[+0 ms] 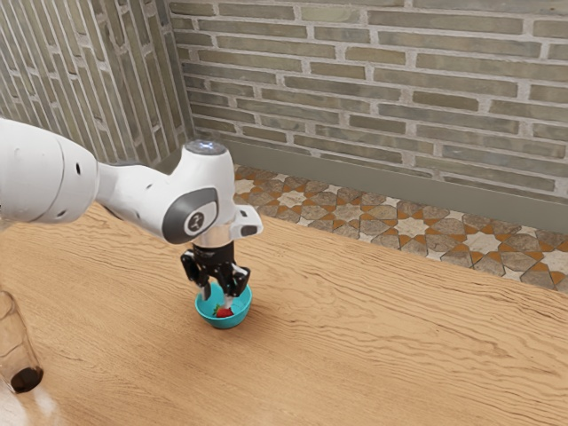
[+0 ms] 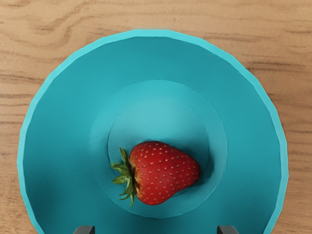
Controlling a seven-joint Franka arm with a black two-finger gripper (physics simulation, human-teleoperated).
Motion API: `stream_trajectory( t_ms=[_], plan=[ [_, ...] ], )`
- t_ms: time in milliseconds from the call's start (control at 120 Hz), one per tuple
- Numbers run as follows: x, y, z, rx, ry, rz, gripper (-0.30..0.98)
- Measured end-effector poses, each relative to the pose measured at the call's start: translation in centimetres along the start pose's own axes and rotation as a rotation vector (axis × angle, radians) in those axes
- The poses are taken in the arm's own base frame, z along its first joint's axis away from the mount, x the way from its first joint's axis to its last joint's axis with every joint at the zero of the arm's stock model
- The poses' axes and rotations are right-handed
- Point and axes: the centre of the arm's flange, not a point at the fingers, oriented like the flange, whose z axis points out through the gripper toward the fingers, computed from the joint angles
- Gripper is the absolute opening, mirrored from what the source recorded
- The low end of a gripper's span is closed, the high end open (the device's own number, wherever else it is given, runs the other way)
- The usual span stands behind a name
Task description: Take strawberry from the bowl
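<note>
My gripper (image 1: 217,296) is over the teal bowl (image 1: 224,324), its fingers apart and reaching down inside the rim. The red strawberry (image 1: 224,312) lies in the bowl, just under the fingers. From the wrist view, the strawberry (image 2: 163,173) rests on its side on the floor of the bowl (image 2: 58,131), green leaves at one end. Two dark fingertips stand wide apart at that view's edge, so the gripper (image 2: 156,230) is open with nothing between them.
A transparent glass-like object with a dark base (image 1: 12,342) stands at the exterior view's left edge on the wooden table (image 1: 373,346). Beyond the table's far edge are a patterned tile floor and a brick wall.
</note>
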Motion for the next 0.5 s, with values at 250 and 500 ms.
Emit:
stream_trajectory(
  t_ms=[250, 500],
  plan=[
    [0.4, -0.3, 1.5, -0.038, 0.028, -0.048, 0.27],
    [0.9, -1.0, 3.6, -0.029, 0.024, -0.074, 0.26]
  ],
)
